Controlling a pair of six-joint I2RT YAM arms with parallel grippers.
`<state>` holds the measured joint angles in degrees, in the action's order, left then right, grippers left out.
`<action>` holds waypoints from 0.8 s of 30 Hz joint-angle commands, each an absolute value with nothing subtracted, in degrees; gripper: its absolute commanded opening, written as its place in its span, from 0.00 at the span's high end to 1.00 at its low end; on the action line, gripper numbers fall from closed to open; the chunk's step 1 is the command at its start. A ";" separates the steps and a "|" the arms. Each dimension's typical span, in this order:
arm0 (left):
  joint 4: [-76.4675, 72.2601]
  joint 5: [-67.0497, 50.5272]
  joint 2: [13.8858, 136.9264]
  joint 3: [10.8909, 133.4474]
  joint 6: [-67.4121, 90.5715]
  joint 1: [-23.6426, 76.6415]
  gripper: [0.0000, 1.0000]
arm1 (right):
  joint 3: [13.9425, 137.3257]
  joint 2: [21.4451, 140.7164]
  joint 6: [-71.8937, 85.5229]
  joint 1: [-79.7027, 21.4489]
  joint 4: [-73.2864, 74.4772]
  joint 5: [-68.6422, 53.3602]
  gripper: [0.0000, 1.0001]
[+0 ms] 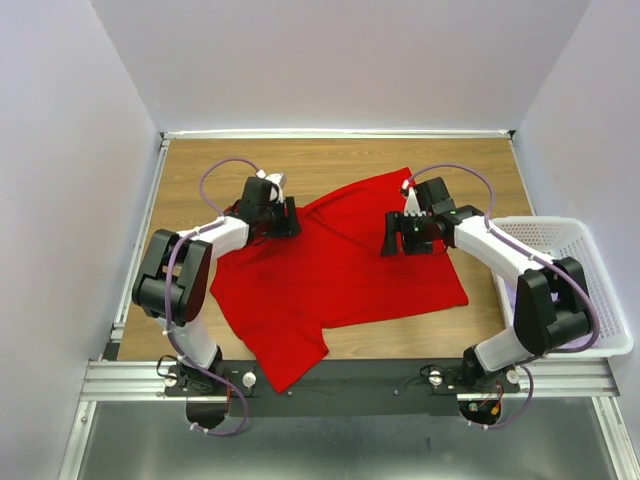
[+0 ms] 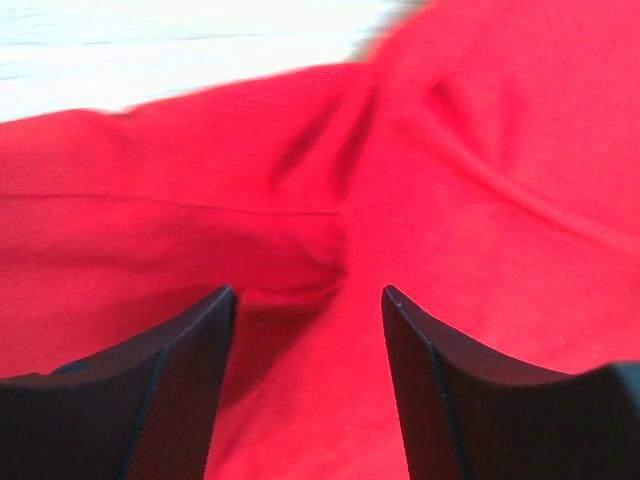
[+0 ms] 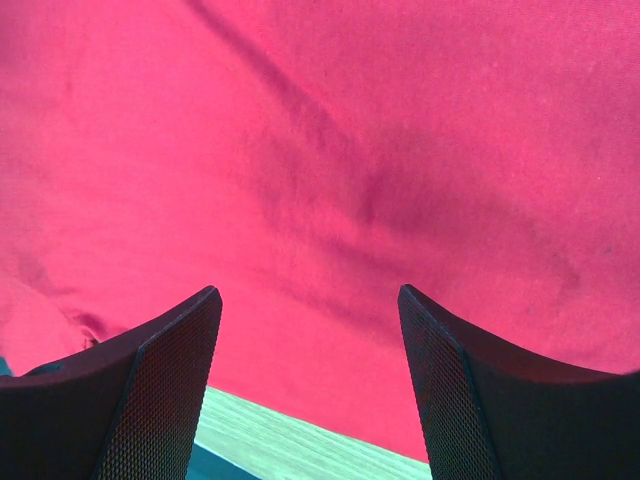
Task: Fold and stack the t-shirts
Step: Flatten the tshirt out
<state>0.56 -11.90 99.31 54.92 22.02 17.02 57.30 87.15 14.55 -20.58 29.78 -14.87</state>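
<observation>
The red t-shirt (image 1: 340,265) lies spread but skewed on the wooden table (image 1: 200,170). A few creases run across its body, and one flap reaches the near edge. Your left gripper (image 1: 287,218) hangs over the shirt's far-left border with its jaws apart and nothing between them. Its wrist view shows a raised wrinkle of cloth just ahead of the gap. Your right gripper (image 1: 392,240) sits over the right side of the body, also wide and empty. It has flat fabric beneath it, and the shirt's edge and bare wood lie at the bottom of its own view. The white lattice basket (image 1: 575,240) stands to the right, apart from the cloth.

The step in hand looks like taking hold for a first fold. Do it well by pinching at the borders, not mid-panel — flat cloth gives the fingers little to bite on. On the left, use that wrinkle. On the right, draw back toward the edge before closing. Catch both layers if you can, lift the two sides evenly, and carry them together so the fold line stays straight — uneven height will probably drag the shirt further askew.
</observation>
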 commanded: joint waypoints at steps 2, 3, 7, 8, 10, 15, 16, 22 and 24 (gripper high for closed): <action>2.72 -16.17 95.98 55.55 22.32 20.91 0.34 | 56.16 85.34 14.94 -20.92 29.27 -14.59 0.21; 2.81 -16.08 95.37 55.29 22.67 20.92 0.34 | 56.25 85.43 14.94 -20.92 29.27 -14.68 0.21; 2.73 -19.33 95.88 53.97 24.25 23.81 0.35 | 57.04 86.48 15.12 -21.01 29.18 -15.11 0.21; 3.07 -19.60 96.06 53.79 24.52 24.25 0.35 | 57.39 86.75 14.86 -21.09 29.09 -15.38 0.21; 2.64 -19.34 95.11 52.39 26.44 24.43 0.36 | 57.92 87.45 14.77 -21.27 29.09 -15.47 0.21; 3.16 -10.83 88.43 49.05 33.91 22.68 0.37 | 59.50 88.68 14.24 -22.41 29.00 -16.61 0.21; 3.43 -10.03 85.89 47.22 35.49 21.72 0.37 | 60.29 89.46 14.06 -22.93 28.83 -16.79 0.21; 5.88 -2.38 74.03 38.43 42.36 10.56 0.39 | 64.33 93.95 15.81 -28.03 25.94 -16.78 0.21; 7.29 -0.80 72.34 37.45 41.66 6.71 0.40 | 66.53 96.40 18.70 -29.17 24.09 -17.57 0.22</action>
